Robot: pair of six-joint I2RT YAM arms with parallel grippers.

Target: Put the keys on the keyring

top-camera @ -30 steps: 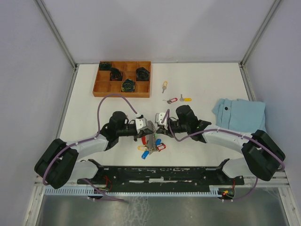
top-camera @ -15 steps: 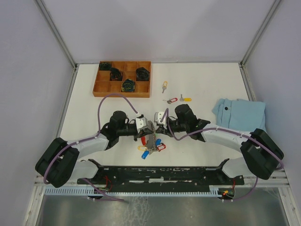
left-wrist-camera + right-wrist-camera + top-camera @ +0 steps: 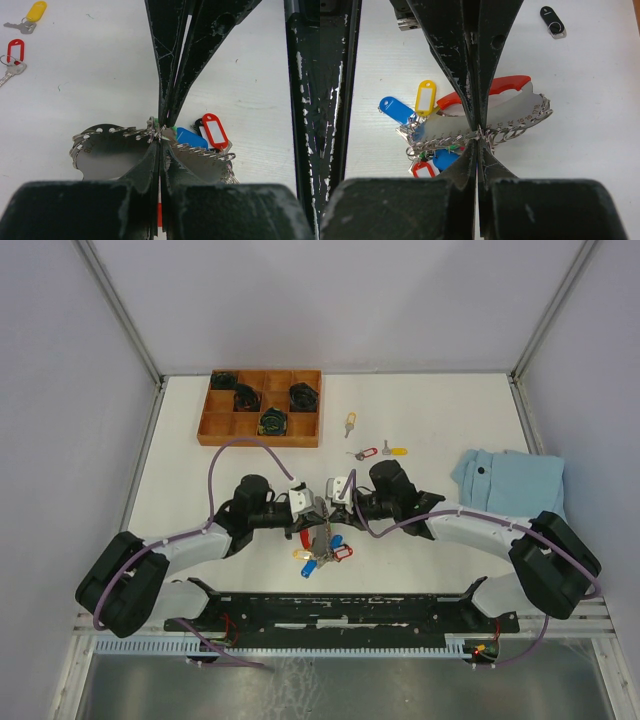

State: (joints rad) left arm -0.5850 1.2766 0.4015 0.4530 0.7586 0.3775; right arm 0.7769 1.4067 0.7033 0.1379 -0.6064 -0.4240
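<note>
The keyring lies at the table's near middle: a grey metal plate rimmed with small rings, a red curved strap, and blue, yellow and red tags. My left gripper and right gripper meet tip to tip above it. Both are shut on a small ring at the plate's rim, which shows in the left wrist view and the right wrist view. Three loose keys lie beyond: one with a yellow tag, one with a red tag, and one further back.
A wooden compartment tray holding dark round parts stands at the back left. A folded blue cloth lies at the right. A small black fob rests on the table near the keyring.
The right arm has edged slightly to the left. Both grippers stay shut at the same spot on the keyring.
</note>
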